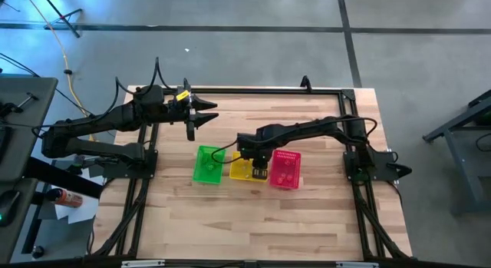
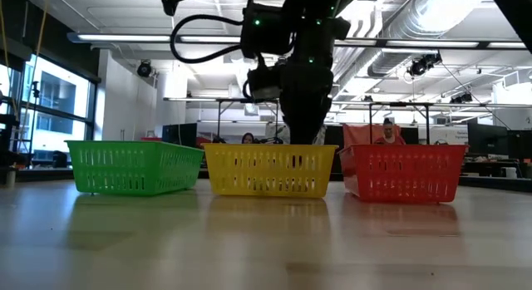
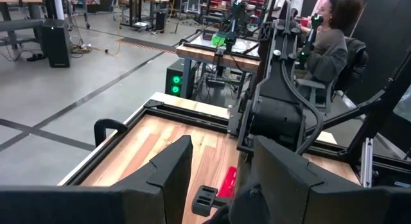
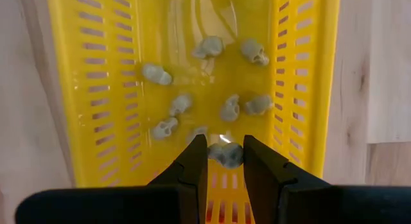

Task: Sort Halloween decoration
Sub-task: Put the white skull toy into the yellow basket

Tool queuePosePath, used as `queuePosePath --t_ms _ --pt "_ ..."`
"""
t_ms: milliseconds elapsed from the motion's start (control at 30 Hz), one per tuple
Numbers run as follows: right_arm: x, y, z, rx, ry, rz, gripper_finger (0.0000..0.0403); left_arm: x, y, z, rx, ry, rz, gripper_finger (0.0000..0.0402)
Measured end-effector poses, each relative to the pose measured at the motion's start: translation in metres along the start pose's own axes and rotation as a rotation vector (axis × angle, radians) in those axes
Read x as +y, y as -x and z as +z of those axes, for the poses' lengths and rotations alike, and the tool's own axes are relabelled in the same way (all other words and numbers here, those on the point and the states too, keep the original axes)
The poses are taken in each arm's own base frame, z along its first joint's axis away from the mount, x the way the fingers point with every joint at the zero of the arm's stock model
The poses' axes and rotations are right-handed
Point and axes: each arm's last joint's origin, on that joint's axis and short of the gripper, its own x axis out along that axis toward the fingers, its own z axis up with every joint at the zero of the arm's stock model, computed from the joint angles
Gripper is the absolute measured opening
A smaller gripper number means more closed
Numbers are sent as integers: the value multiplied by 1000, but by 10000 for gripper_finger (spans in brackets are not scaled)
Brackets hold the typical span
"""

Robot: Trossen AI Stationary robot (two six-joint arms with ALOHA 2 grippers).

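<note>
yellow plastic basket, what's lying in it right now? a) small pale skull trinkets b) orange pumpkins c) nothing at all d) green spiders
a: the right wrist view looks down into the yellow plastic basket, where several small pale skull trinkets lie scattered on its floor, and the right pincer holds one more skull between its fingers just above them.

Pale skull trinkets [image 4: 221, 89] scattered in yellow basket [image 4: 295, 70], one pinched

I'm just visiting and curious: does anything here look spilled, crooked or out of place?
Nothing stands out. The green basket, yellow basket and pink basket sit in a row, and the pale skulls lie inside the yellow one.
</note>
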Motion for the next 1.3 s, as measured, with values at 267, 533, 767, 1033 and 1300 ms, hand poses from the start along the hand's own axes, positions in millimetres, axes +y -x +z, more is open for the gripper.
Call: queuePosePath --t_ms 267,533,767,1033,1300 --pt "0 -1 1 -3 -22 0 66 0 0 0 0 0 0 156" --pt "-2 -20 0 45 4 -7 66 0 0 0 0 -1 0 156" --pt "-3 -21 0 47 4 -30 66 0 0 0 0 -2 0 156" --pt "-4 -32 0 63 -1 -30 66 0 0 0 0 -2 0 156" --pt "-4 -35 1 59 -23 -28 69 0 0 0 0 -2 0 156"
